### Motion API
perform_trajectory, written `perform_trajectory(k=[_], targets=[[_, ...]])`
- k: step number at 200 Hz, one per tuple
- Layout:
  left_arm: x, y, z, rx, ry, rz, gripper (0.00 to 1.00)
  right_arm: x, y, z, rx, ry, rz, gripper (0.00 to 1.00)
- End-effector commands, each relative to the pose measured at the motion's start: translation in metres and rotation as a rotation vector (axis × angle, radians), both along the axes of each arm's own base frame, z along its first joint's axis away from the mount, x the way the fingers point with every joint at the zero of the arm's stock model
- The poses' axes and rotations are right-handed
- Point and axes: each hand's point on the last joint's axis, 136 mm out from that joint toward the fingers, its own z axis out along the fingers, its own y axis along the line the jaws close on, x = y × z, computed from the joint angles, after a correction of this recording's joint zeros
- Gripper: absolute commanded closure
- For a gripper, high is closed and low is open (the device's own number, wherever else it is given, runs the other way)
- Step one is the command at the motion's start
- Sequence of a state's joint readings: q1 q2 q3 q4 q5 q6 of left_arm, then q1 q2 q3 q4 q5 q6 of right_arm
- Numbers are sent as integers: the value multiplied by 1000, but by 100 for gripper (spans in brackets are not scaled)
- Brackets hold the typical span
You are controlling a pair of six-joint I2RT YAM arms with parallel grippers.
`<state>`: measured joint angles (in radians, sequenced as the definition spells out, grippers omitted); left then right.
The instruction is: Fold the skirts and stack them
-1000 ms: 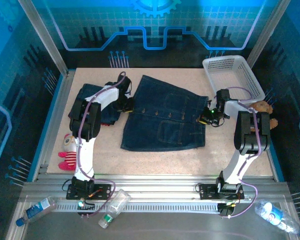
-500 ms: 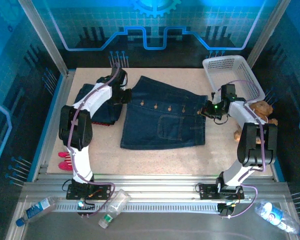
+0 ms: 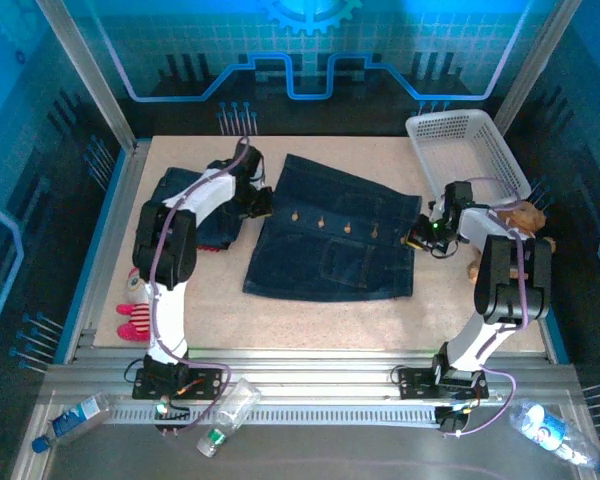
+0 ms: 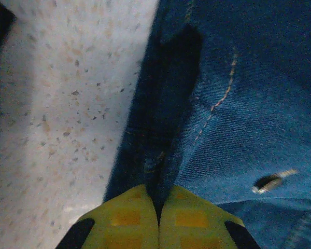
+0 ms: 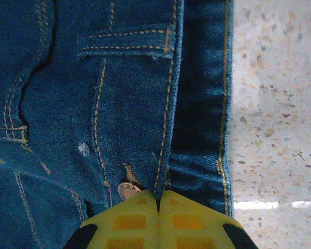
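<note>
Found denim skirt [image 3: 330, 245] spread on desk [image 3: 310, 320], left of basket [image 3: 465, 150]. Had right end effector [image 5: 158, 199] and left end effector [image 4: 158, 205] pressed together, seemingly pinching its edges nearest and farthest from basket. Needed even lift, taut cloth.

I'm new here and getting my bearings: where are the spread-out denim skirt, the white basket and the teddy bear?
denim skirt [image 3: 335, 262], top view, on its front pocket.
white basket [image 3: 470, 150], top view, on its bare mesh bottom.
teddy bear [image 3: 523, 213], top view, on its brown head.
</note>
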<state>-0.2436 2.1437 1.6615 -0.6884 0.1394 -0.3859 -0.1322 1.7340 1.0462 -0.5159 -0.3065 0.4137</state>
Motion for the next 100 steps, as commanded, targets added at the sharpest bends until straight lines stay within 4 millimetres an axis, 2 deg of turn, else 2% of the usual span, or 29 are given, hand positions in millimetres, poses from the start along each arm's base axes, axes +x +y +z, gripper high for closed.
perform_trajectory(k=[1, 16, 42, 55, 84, 100], targets=[[-2, 3, -16, 30, 46, 14, 98, -7, -13, -13, -43, 68, -23, 100], [-2, 6, -17, 52, 42, 17, 92, -9, -16, -15, -60, 92, -19, 100], [-2, 9, -12, 65, 28, 9, 86, -10, -19, -7, -88, 75, -28, 100], [-1, 12, -7, 81, 23, 13, 81, -12, -20, -4, -95, 76, -31, 96], [-4, 22, 20, 113, -32, 45, 49, -15, -13, 10, -117, 62, -13, 80], [-11, 31, 40, 130, -63, 87, 30, -16, -12, 31, -185, 21, -20, 70]])
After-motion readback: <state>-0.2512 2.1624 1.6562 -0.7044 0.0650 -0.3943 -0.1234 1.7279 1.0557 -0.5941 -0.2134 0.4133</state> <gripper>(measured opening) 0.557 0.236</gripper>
